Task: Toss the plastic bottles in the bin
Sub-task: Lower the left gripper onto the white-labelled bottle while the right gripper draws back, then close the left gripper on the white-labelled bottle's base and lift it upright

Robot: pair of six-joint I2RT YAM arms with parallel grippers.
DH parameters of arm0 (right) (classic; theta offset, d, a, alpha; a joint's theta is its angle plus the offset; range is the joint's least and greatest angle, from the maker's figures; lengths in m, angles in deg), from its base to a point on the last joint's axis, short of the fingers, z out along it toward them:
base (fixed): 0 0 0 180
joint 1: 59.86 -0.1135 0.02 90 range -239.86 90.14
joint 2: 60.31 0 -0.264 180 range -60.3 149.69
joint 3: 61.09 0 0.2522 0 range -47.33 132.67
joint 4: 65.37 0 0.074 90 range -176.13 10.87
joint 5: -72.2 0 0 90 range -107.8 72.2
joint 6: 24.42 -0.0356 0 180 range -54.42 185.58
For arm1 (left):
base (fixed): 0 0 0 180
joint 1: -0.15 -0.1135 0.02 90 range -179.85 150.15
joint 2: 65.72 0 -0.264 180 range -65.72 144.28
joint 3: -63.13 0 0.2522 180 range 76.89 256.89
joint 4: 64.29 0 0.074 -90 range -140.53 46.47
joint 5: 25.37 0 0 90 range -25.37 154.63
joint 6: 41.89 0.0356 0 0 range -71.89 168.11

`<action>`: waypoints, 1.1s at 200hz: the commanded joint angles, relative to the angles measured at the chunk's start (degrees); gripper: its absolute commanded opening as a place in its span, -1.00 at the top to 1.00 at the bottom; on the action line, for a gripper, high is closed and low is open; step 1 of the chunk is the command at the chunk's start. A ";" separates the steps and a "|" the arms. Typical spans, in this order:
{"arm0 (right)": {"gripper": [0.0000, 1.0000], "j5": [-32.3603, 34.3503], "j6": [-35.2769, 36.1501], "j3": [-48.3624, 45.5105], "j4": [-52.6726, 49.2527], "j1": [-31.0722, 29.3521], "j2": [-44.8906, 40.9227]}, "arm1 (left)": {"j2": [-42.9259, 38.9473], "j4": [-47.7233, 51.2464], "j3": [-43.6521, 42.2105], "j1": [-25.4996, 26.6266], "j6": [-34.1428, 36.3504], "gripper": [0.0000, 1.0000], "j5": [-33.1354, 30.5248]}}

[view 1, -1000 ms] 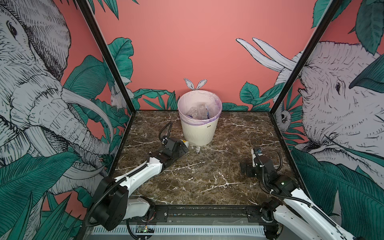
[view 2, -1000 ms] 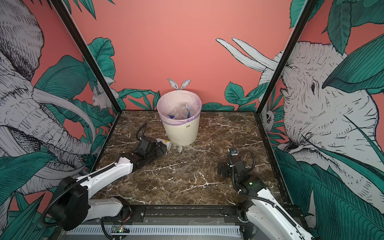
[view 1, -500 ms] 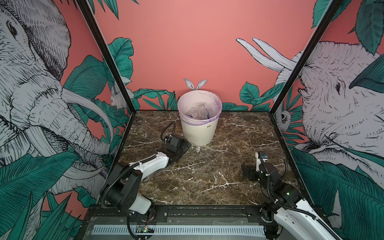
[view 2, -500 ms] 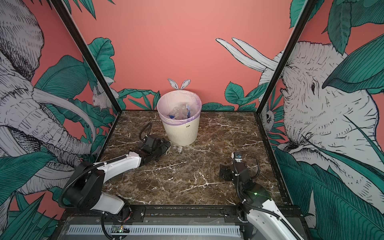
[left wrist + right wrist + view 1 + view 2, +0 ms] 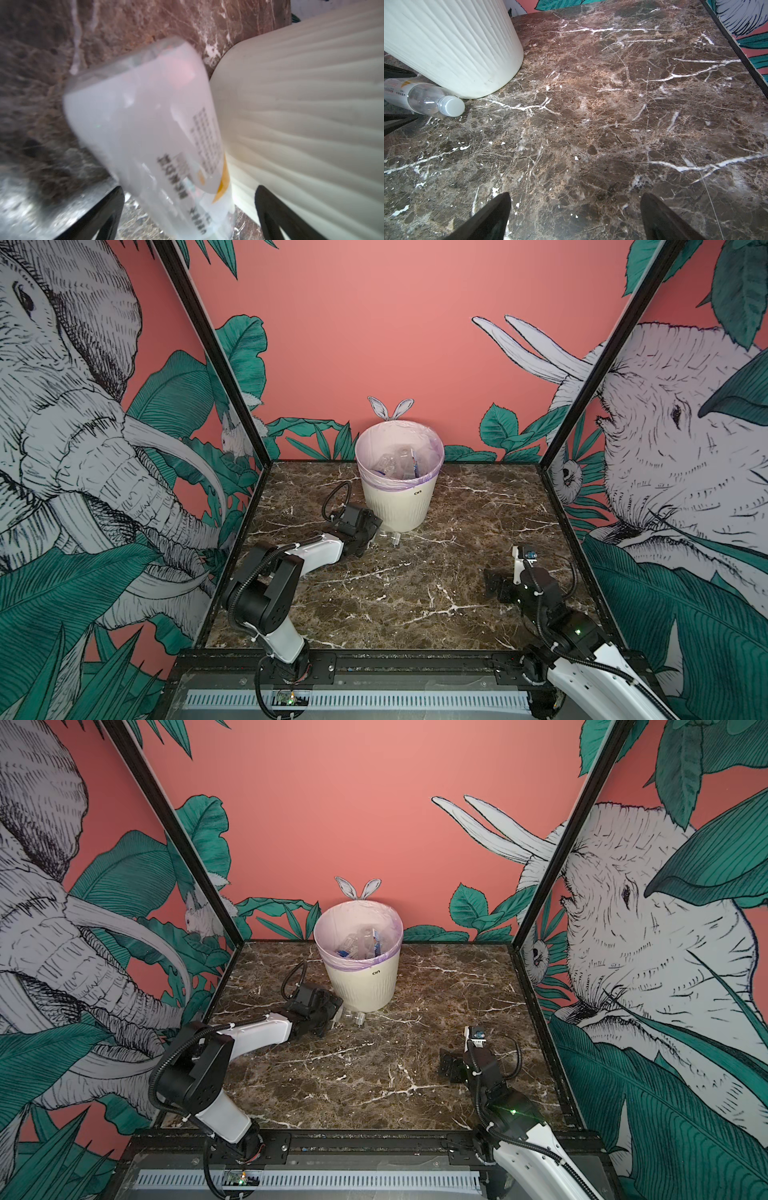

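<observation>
A clear plastic bottle [image 5: 388, 537] [image 5: 354, 1017] with a white cap and a white and yellow label lies on its side against the foot of the bin [image 5: 397, 506] [image 5: 361, 986]. The bin is cream, ribbed and lined with a lilac bag. My left gripper [image 5: 376, 533] [image 5: 338, 1014] is low on the marble and open, a finger on each side of the bottle [image 5: 145, 124] without pressing it. Several more plastic bottles [image 5: 395, 462] [image 5: 360, 942] lie inside the bin. My right gripper [image 5: 496, 585] [image 5: 451, 1067] [image 5: 575, 212] is open over bare marble at the right front.
The bin's wall [image 5: 301, 104] [image 5: 452, 41] stands right beside one left finger. The dark marble table [image 5: 415, 593] is closed in by printed walls with black frame posts on three sides. A black rail runs along the front edge.
The left gripper has slid forward to the bin's foot, so its fingers now flank the bottle, and its elbow has drawn in. The right arm has pulled back slightly toward the front.
</observation>
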 commanded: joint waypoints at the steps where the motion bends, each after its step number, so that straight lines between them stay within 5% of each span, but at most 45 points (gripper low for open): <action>1: -0.98 1.86 -0.44 -0.73 1.41 0.17 -1.52 | 0.93 0.61 1.82 -0.52 -2.70 -0.97 0.39; 57: -0.99 4.03 -0.99 -2.60 -0.38 0.18 -10.75 | 3.03 6.30 4.11 -0.91 -2.21 -0.78 1.87; 123: -0.98 4.22 -1.13 -2.38 -0.43 0.17 -9.18 | 0.34 14.69 4.01 -1.90 3.95 -0.60 1.85; 220: -0.99 3.97 -0.99 -2.37 -0.24 0.18 -9.36 | 0.29 32.15 10.89 -6.17 29.43 -0.78 4.87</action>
